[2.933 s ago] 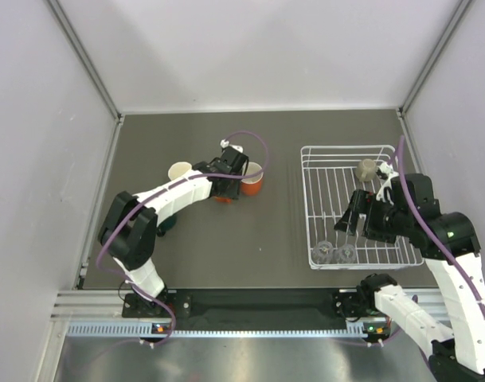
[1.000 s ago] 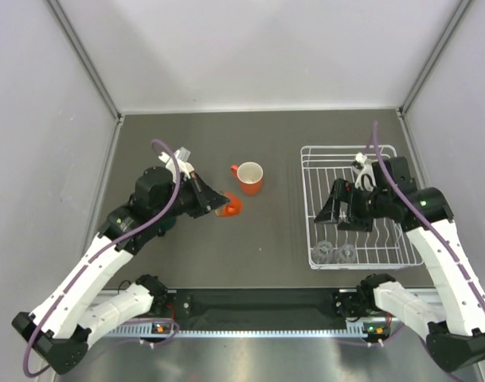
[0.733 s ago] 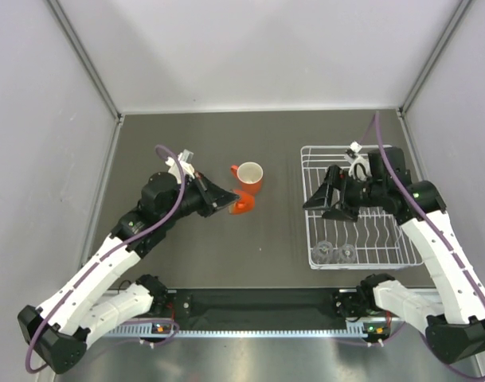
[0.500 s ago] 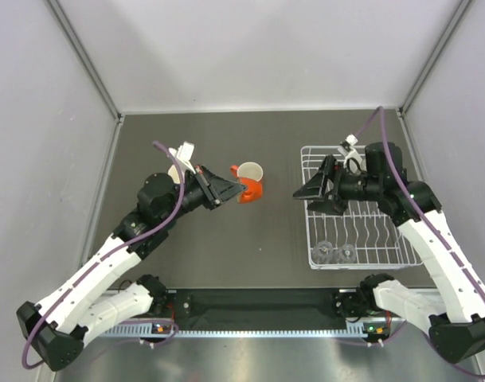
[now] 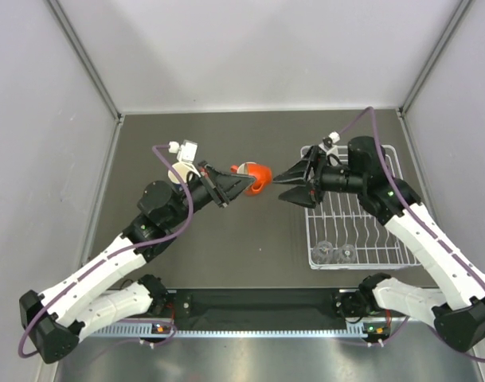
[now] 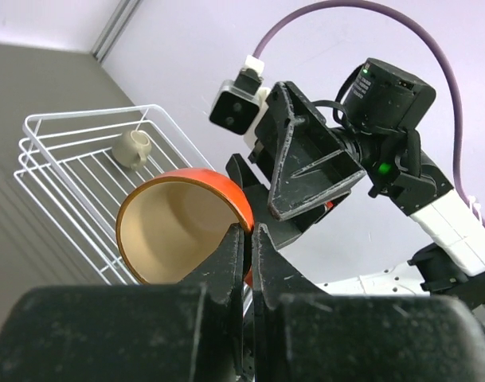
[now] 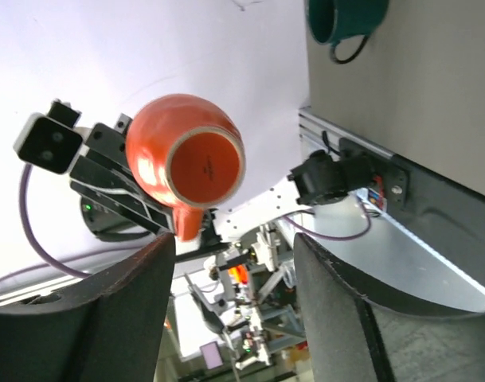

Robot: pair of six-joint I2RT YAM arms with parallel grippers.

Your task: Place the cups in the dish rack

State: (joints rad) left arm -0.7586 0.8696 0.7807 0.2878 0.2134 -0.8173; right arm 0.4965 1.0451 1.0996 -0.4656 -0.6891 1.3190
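My left gripper is shut on the rim of the tiny orange cup, held in the air between the two arms. In the left wrist view its fingertips pinch the cup's wall. My right gripper is open just right of the cup and points at it. In the right wrist view the cup's base faces me, above and ahead of the spread fingers. The large orange mug peeks out behind the cup. The white dish rack holds two clear glasses and a beige cup.
A beige mug stands on the table behind my left arm. A dark green cup shows on the table at the top of the right wrist view. Grey walls close in the table on three sides.
My left arm has lifted the tiny orange cup off the table and carried it right. My right arm has swung left out of the rack toward it, its jaws narrowing.
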